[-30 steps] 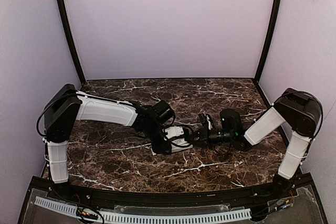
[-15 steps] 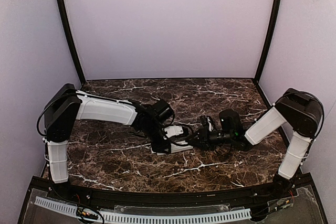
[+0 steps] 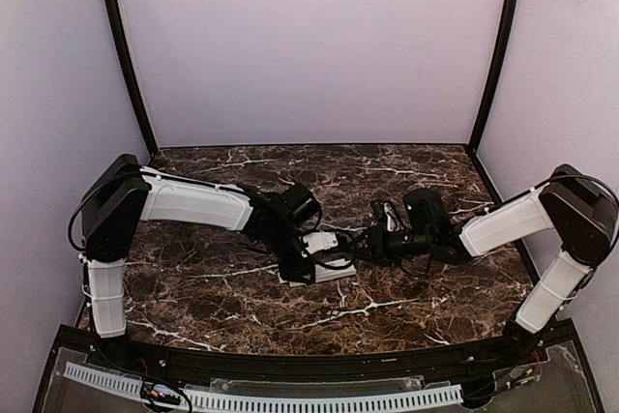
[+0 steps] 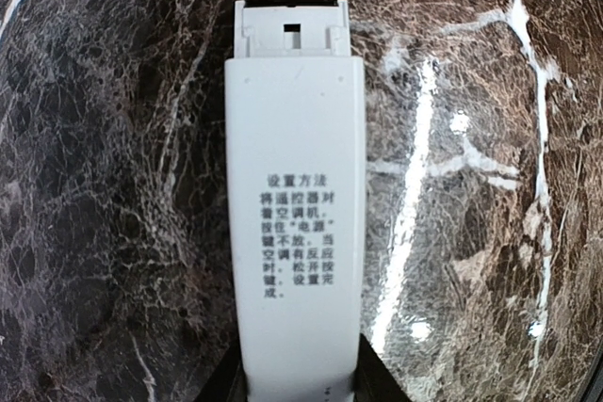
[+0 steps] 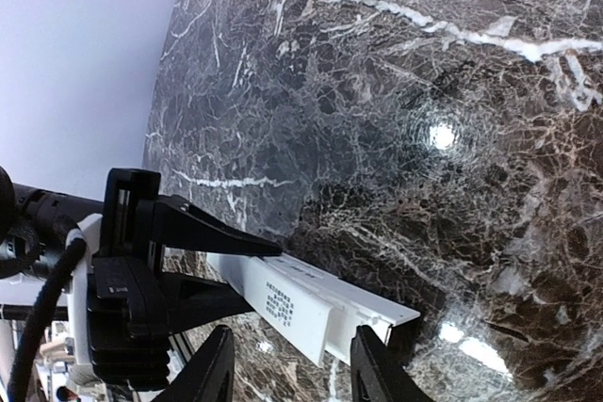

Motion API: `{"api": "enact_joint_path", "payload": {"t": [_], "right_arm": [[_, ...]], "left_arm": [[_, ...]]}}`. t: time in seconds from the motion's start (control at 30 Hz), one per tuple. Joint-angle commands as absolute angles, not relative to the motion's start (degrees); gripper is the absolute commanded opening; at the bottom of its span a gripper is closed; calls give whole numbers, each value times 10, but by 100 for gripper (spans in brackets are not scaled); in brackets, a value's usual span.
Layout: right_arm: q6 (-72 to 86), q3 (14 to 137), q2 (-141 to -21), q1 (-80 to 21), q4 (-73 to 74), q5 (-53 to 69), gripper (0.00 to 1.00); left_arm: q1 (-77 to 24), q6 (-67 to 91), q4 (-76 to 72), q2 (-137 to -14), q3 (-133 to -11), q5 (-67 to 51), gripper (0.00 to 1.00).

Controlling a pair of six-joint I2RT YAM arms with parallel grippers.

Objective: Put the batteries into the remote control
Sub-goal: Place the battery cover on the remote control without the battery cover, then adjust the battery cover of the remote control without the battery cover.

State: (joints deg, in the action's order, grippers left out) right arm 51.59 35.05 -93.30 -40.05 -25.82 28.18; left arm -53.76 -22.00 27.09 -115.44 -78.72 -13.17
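Observation:
The remote control [image 4: 294, 214] is a slim white stick with printed text, held just above the marble. My left gripper [image 4: 301, 388] is shut on its near end, a black finger on each side. The far end shows a stepped recess with a small slot. In the right wrist view the remote control [image 5: 301, 303] points toward my right gripper [image 5: 292, 369]. That gripper is open, and its fingertips [image 5: 212, 369] stand clear of the remote's free end on either side. From above, the remote control [image 3: 334, 273] lies between the left gripper [image 3: 308, 263] and the right gripper [image 3: 363, 244]. The batteries are out of view.
A dark marble tabletop [image 3: 387, 181] with white veins spreads around both arms. Pale walls and black corner posts [image 3: 121, 55] close in the back and sides. A black rail [image 3: 309, 369] runs along the near edge.
My right gripper has opened and is still at the remote's end. The left gripper keeps hold of the remote in nearly the same spot.

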Motion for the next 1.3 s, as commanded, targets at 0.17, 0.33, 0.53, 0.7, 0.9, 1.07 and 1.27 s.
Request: {"api": "enact_joint_path", "payload": {"t": [0.17, 0.33, 0.53, 0.7, 0.9, 1.07, 1.27], "right_arm": [[443, 388, -957, -399, -177, 264, 44], [426, 401, -973, -406, -160, 260, 46], [416, 415, -997, -417, -151, 256, 46], [405, 424, -1008, -426, -136, 248, 46], [400, 417, -1009, -430, -129, 241, 45], [397, 414, -1013, -430, -127, 239, 43], [396, 410, -1013, -430, -129, 240, 40]], "left_arm": [[-535, -221, 296, -1157, -800, -147, 29], [-535, -221, 295, -1157, -800, -147, 29], [-535, -220, 294, -1158, -800, -147, 30], [-535, -218, 293, -1160, -801, -148, 30], [-535, -217, 293, -1159, -801, -145, 32], [-535, -213, 295, -1160, -804, -140, 40], [-535, -212, 307, -1158, -813, -137, 47]]}}
